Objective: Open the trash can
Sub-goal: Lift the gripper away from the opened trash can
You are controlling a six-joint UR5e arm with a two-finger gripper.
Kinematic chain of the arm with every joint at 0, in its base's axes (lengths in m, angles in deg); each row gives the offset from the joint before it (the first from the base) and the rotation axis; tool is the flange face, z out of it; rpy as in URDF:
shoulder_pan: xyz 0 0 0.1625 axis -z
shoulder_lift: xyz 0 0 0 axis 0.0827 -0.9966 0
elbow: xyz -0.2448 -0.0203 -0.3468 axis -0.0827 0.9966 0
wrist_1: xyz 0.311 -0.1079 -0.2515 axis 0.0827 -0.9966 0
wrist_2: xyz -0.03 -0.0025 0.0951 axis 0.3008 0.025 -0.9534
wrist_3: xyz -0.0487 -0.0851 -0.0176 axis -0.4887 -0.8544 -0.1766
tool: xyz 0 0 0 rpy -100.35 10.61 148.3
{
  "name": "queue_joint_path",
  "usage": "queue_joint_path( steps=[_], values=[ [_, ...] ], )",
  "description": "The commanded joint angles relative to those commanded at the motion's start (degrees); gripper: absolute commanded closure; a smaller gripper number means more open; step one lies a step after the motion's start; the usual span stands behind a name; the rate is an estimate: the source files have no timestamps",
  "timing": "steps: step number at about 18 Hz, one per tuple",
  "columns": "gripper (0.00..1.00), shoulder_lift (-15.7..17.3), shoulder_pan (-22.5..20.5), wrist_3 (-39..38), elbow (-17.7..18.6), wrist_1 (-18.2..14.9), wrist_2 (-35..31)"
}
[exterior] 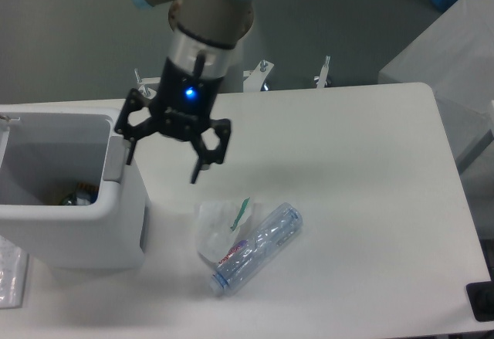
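Observation:
The trash can is a large white boxy bin at the table's left edge. Its top stands open and I see down into it, with some rubbish at the bottom. A grey rectangular tab sits on its right rim. My gripper hangs just right of that rim with its black fingers spread open and empty. The left fingertip is close beside the grey tab; I cannot tell if it touches. The right fingertip is over the table.
A clear plastic bottle lies on its side on the white table, next to a crumpled clear wrapper. Metal clamps stand at the back edge. A grey box stands at the right. A clear plastic item lies at the bottom left.

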Motion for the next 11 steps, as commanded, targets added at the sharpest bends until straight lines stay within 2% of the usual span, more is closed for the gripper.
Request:
queue_joint_path(
  steps=[3, 5, 8, 11],
  values=[
    [0.0, -1.8, -3.3, 10.5, 0.7, -0.1, -8.0],
    [0.0, -4.7, -3.5, 14.4, 0.2, 0.0, -12.8],
    [0.0, -9.0, -6.7, 17.5, -1.0, 0.9, -14.7],
    [0.0, -10.0, -9.3, 25.4, -1.2, 0.6, -14.7]
  ],
)
